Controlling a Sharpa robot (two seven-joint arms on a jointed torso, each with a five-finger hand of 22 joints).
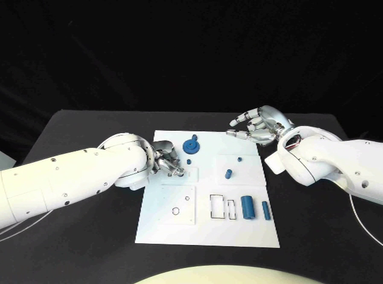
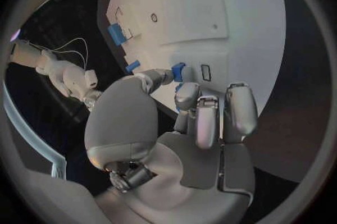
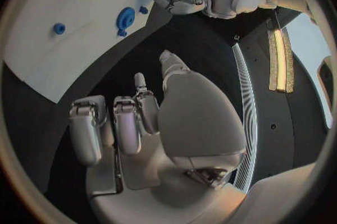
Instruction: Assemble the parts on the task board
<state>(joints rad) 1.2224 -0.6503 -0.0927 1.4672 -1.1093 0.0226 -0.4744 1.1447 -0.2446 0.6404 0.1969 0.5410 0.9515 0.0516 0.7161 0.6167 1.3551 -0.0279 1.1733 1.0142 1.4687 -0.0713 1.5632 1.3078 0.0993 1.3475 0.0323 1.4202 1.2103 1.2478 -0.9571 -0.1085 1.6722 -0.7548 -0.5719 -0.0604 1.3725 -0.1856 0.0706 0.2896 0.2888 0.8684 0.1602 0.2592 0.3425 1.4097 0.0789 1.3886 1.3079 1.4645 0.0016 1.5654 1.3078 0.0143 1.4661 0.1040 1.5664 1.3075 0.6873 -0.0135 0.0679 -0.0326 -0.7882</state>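
Left hand (image 1: 167,161) low over white task board (image 1: 243,234), pinching small blue part (image 2: 178,71) in fingertips; right hand (image 1: 258,125) beyond board's far corner, fingers loosely spread, holding nothing.

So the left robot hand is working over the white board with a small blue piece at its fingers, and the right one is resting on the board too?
Not quite. In the head view the right robot hand is off the white board, above the black table past its far right corner. The left robot hand is over the board, a small blue piece at its fingers.
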